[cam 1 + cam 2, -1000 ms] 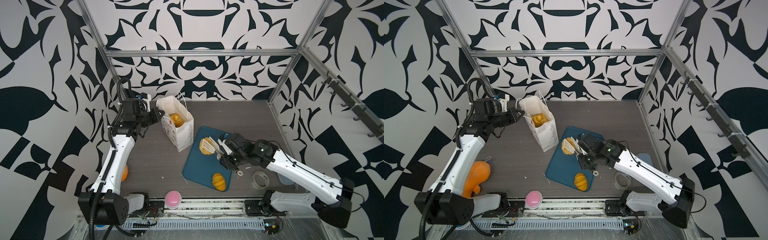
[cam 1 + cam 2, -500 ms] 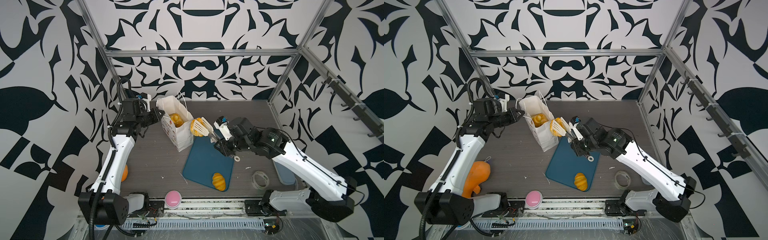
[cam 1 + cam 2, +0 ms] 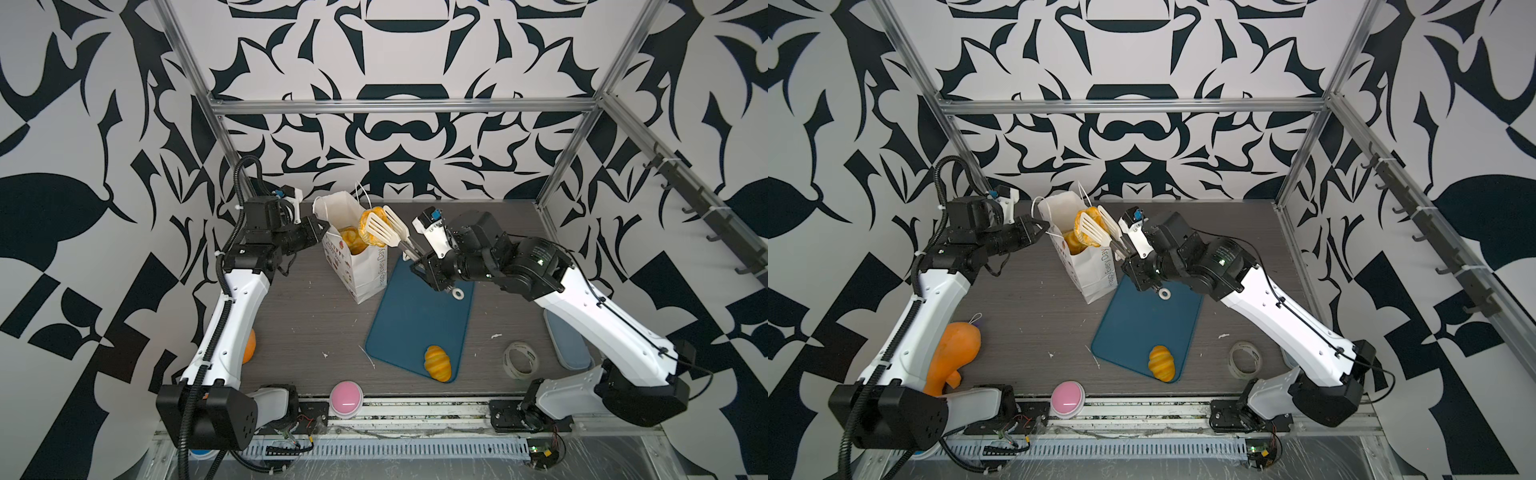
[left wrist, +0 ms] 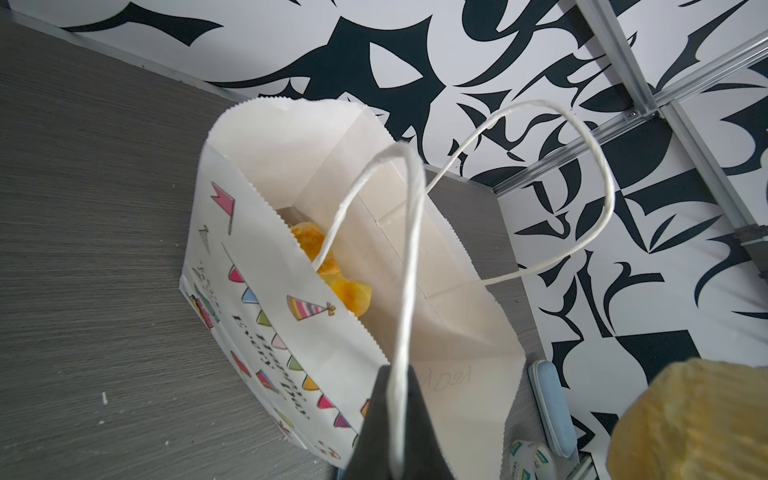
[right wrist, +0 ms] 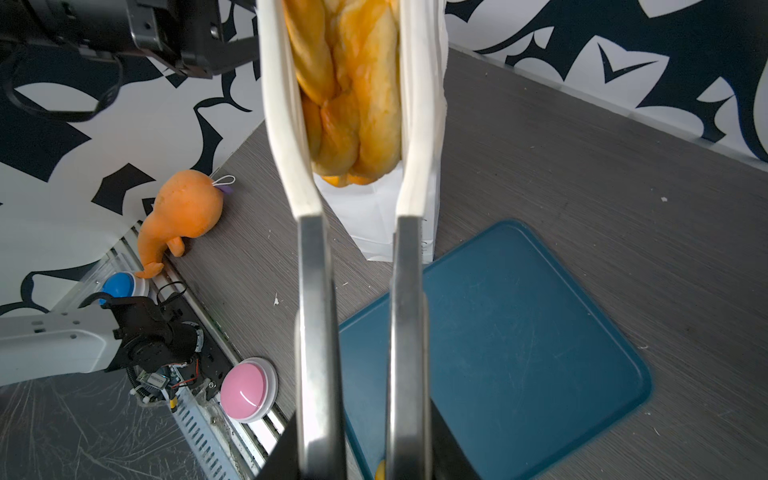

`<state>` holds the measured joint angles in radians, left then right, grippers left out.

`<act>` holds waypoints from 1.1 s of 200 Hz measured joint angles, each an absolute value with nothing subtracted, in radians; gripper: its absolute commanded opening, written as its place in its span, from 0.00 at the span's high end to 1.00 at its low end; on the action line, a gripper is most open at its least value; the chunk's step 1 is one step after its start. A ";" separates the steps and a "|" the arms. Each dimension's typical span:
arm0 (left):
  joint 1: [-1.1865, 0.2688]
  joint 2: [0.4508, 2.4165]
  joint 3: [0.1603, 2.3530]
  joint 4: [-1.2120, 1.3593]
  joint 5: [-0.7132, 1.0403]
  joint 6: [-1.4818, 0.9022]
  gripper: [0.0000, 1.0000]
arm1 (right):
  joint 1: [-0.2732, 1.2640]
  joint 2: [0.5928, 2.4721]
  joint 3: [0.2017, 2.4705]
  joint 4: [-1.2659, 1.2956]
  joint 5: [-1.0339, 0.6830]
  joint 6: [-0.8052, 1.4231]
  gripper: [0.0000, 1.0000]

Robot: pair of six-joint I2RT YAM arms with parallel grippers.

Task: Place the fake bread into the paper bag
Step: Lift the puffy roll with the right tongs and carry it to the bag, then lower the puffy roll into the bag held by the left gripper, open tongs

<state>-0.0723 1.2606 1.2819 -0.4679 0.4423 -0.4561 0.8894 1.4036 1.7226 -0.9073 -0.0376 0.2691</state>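
Nearer arm right: right gripper (image 3: pixel 417 254) clenched on tongs (image 3: pixel 386 227). Tong blades squeeze braided loaf (image 3: pixel 367 219), long axis along tongs, just over right rim of paper bag (image 3: pixel 368 272) mouth. Bag interior lies left and below loaf. left gripper (image 4: pixel 391 399) pinches cord handle (image 4: pixel 405 249).

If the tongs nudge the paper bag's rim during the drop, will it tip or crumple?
The tongs would probably dent it: the paper bag is thin, rim already bowed. Tipping seems unlikely: the left gripper pinches a cord handle and bread inside adds ballast.
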 measured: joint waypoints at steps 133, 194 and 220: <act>-0.072 1.261 1.282 -0.468 0.443 -0.456 1.00 | 0.863 1.545 1.737 -0.779 -0.087 0.255 0.65; -0.072 1.261 1.282 -0.468 0.443 -0.456 1.00 | 0.807 1.553 1.736 -0.759 -0.103 0.260 0.64; -0.072 1.261 1.282 -0.468 0.443 -0.456 1.00 | 0.806 1.555 1.732 -0.745 -0.123 0.263 0.64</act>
<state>-0.0723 1.2606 1.2819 -0.4679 0.4431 -0.4561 0.8059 1.5547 1.7321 -0.7448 -0.1226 0.2626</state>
